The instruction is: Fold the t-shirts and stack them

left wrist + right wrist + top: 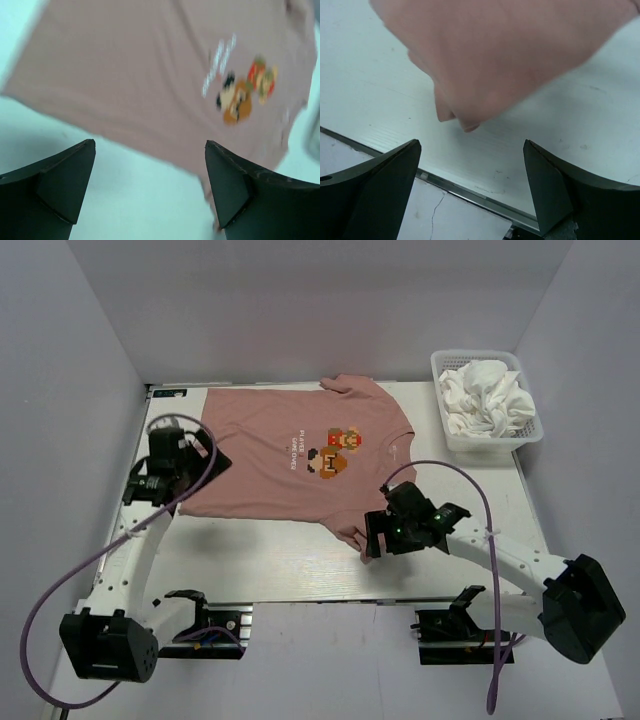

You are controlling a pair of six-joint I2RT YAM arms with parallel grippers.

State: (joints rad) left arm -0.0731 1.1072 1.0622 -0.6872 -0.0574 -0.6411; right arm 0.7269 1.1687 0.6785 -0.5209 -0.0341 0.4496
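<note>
While the pink tee lies unfolded on the counter, nothing is stacked. Left hand and right hand are set wide, empty.

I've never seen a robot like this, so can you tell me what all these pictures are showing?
This is a robot with a left arm and a right arm bolted to a white table. One picture looks down from above. The other two come from cameras on the wrists, so the dark shapes are the robot's own fingers. A pink t-shirt with a pixel picture lies spread flat. Crumpled white t-shirts sit in a basket in the far right corner. The left gripper and right gripper are open, holding nothing.
</note>
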